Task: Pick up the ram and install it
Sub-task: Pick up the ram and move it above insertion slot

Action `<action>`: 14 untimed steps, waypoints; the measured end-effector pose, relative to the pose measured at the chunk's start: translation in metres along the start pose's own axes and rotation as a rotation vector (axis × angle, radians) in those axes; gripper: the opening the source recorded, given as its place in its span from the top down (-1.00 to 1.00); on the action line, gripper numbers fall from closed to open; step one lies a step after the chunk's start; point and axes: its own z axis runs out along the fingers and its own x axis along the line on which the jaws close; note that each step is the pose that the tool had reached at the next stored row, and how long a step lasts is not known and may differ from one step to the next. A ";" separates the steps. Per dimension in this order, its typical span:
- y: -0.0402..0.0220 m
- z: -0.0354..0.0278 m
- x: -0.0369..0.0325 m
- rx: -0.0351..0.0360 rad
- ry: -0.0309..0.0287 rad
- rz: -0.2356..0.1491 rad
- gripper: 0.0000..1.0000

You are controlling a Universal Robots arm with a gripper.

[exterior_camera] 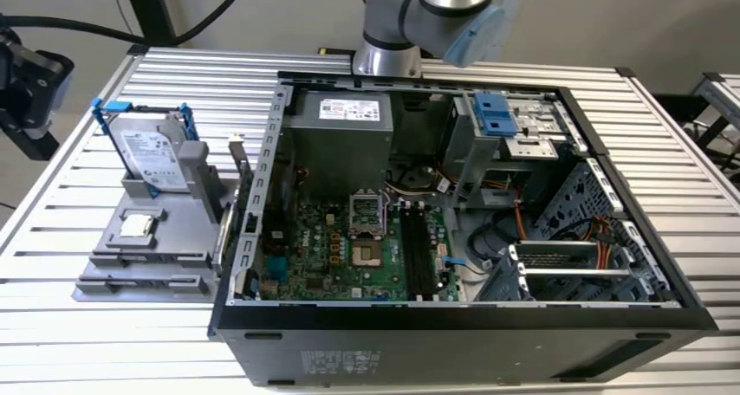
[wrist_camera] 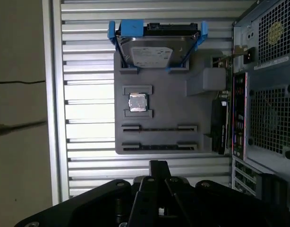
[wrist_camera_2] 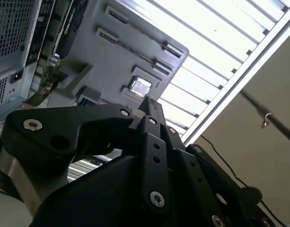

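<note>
Black gripper [wrist_camera: 157, 165] links, matte and studded with bright rivet heads, are seen closest in both wrist views. The jaws are clenched, with the fingertips [wrist_camera_2: 152, 108] brought together into one narrow tip, held well above a grey holder [wrist_camera: 173, 113].

Everything is carried on a table [exterior_camera: 173, 74] of ribbed aluminium slats, pale and glaring under the light. Past its edge a dull tan floor [wrist_camera: 22, 104] is seen, crossed by a thin dark cable [wrist_camera: 17, 82].

On the exterior view's left the holder, of matte moulded plastic, is laid flat on the slats just beside an open computer case [exterior_camera: 463, 334]. A silver hard drive [wrist_camera: 152, 54] in a blue bracket is stood at one end of it. A small square silver processor [wrist_camera: 138, 102] is seated in a recess near its middle. Two long narrow slots [wrist_camera: 159, 128] are shown as dark lines between pale clips. A dark card [wrist_camera: 219, 125] with a green edge is stood on edge along the side nearest the case.

The case is of black sheet steel, perforated in places. Inside, a green motherboard [exterior_camera: 335, 256] with long black sockets [exterior_camera: 411, 252] is laid flat, and a grey power supply box [exterior_camera: 341, 131] is mounted behind it. Where the ram lies cannot be told. A silver arm [exterior_camera: 399, 22] with a pale blue cap is seen rising behind the case.
</note>
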 end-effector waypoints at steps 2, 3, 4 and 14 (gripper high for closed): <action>-0.0034 -0.0001 -0.0001 -0.0001 -0.0001 0.000 1.00; -0.0046 -0.0001 -0.0002 0.0000 0.0000 0.000 1.00; -0.0050 -0.0002 -0.0002 0.0001 -0.0001 0.000 1.00; -0.0068 -0.0002 -0.0003 0.0000 -0.0001 0.000 1.00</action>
